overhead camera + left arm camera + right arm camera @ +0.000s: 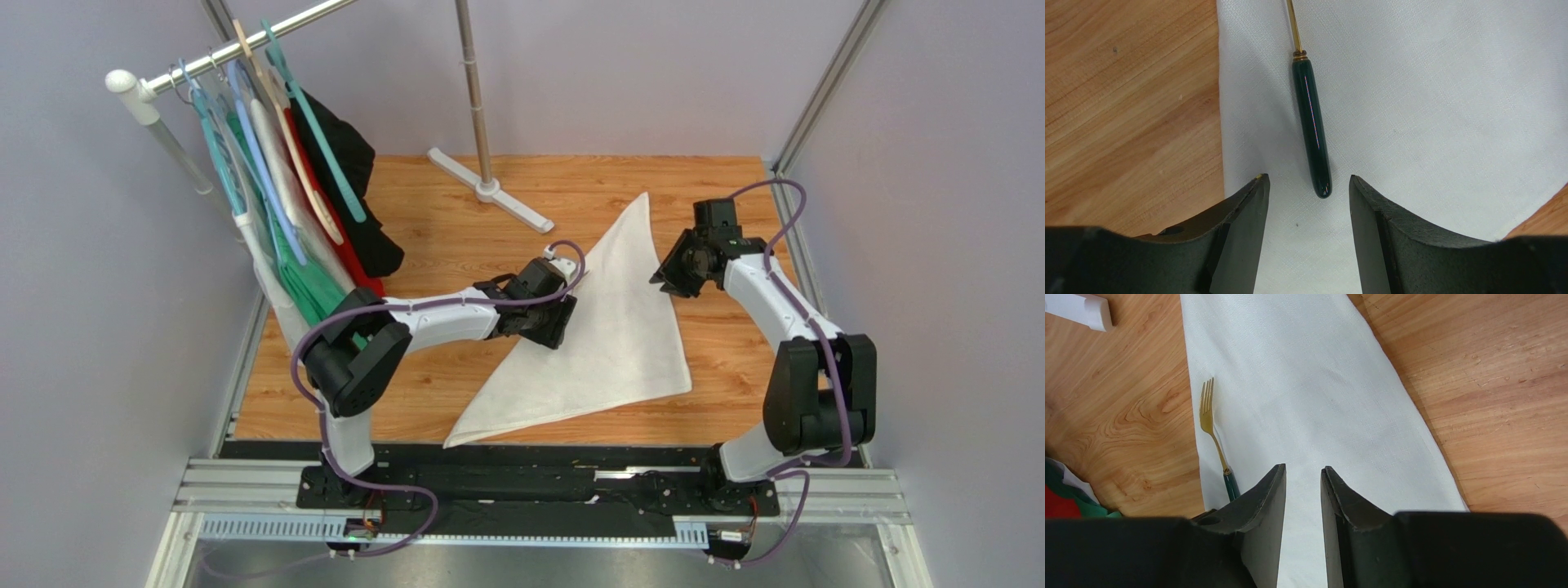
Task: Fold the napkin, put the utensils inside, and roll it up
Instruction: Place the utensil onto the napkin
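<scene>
Napkin (613, 331) lay folded triangular at centre frame, 1 fork (1312, 131) just inside its left edge. Left gripper (1308, 179) and right gripper (1303, 471) hung empty, jaws apart; nudging the fork inward before rolling seemed wise.

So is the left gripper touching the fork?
Apart. The left wrist view shows napkin between the fork and both fingers of the left gripper.

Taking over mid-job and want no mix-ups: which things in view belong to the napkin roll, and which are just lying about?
For the job:
- napkin, folded to a triangle
- fork, lying on the napkin near its edge

Just lying about:
- clothes on hangers, far left
- white stand foot, at the back
</scene>
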You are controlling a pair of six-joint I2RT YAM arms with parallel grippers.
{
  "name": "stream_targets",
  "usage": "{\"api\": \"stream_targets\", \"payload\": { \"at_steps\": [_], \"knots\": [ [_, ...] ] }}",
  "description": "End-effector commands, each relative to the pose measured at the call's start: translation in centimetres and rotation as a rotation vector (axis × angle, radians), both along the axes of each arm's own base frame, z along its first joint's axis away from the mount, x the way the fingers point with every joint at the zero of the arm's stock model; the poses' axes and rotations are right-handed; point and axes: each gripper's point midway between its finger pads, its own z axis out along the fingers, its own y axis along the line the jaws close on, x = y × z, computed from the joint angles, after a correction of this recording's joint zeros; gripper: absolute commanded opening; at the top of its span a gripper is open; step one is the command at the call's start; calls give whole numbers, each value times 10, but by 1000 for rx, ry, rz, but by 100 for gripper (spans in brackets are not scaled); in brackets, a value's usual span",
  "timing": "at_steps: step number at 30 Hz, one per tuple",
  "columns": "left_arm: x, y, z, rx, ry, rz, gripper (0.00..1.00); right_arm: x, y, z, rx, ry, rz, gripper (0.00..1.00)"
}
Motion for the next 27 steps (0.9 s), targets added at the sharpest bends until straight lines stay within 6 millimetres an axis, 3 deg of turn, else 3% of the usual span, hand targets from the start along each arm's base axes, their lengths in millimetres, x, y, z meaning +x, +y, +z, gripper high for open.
{"api": "stream_targets", "payload": {
  "at_steps": [1, 10, 17, 25, 27],
  "knots": [
    [14, -15, 18, -32, -67, -22, 58, -3, -6, 12, 1, -51, 10, 31],
    [17, -20, 6, -11, -57, -43, 49, -5, -7, 1, 3, -33, 21, 31],
    [17, -23, 1, 0, -52, -62, 48, -9, -8, -6, 5, -22, 23, 31],
    [18, -24, -5, 45, -55, -75, 35, -11, -9, -6, 8, -21, 21, 31],
    [19, -24, -5, 55, -60, -76, 28, -11, -10, -5, 6, -24, 24, 31]
  ]
}}
